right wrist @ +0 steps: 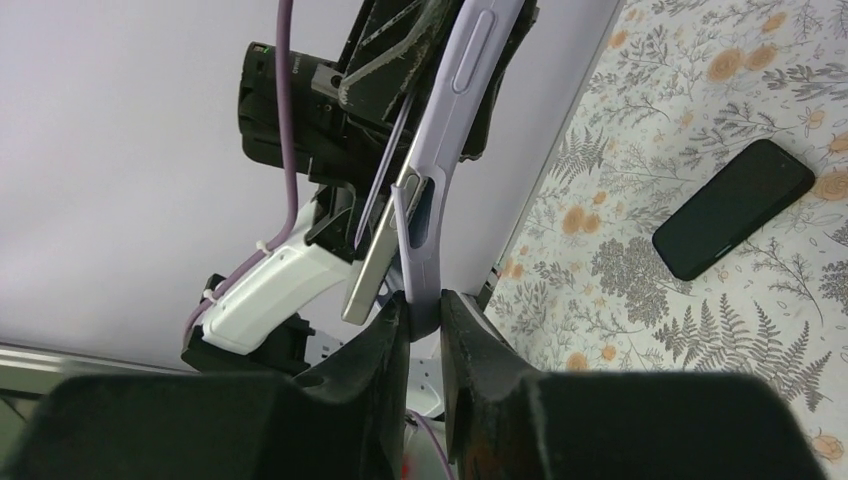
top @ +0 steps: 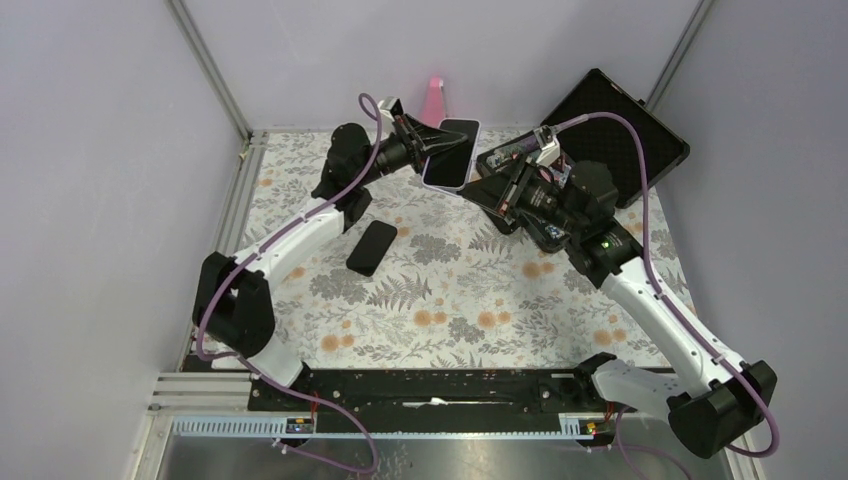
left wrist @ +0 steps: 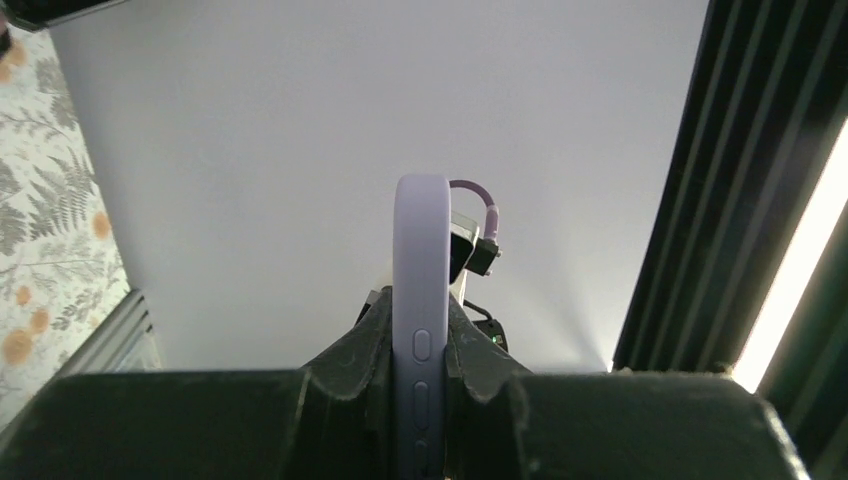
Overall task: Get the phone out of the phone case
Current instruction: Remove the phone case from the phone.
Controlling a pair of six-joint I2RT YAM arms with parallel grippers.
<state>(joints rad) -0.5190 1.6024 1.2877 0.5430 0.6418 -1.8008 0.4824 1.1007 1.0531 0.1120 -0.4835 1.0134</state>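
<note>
Phone (top: 450, 153) and lilac phone case (right wrist: 445, 140) hang in the air over the far side of the desk (top: 480, 300), between the two arms. Left fingers (left wrist: 350, 355) are clamped across the cased body. Right fingers (right wrist: 475, 340) pinch the case's lip, which gapes off the phone's silver edge. That corner wants peeling slowly outward, with the left grip held firm. Otherwise the phone could drop towards the black handset (top: 372, 247).

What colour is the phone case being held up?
Pale lavender; the phone case shows best in the left wrist view.
</note>
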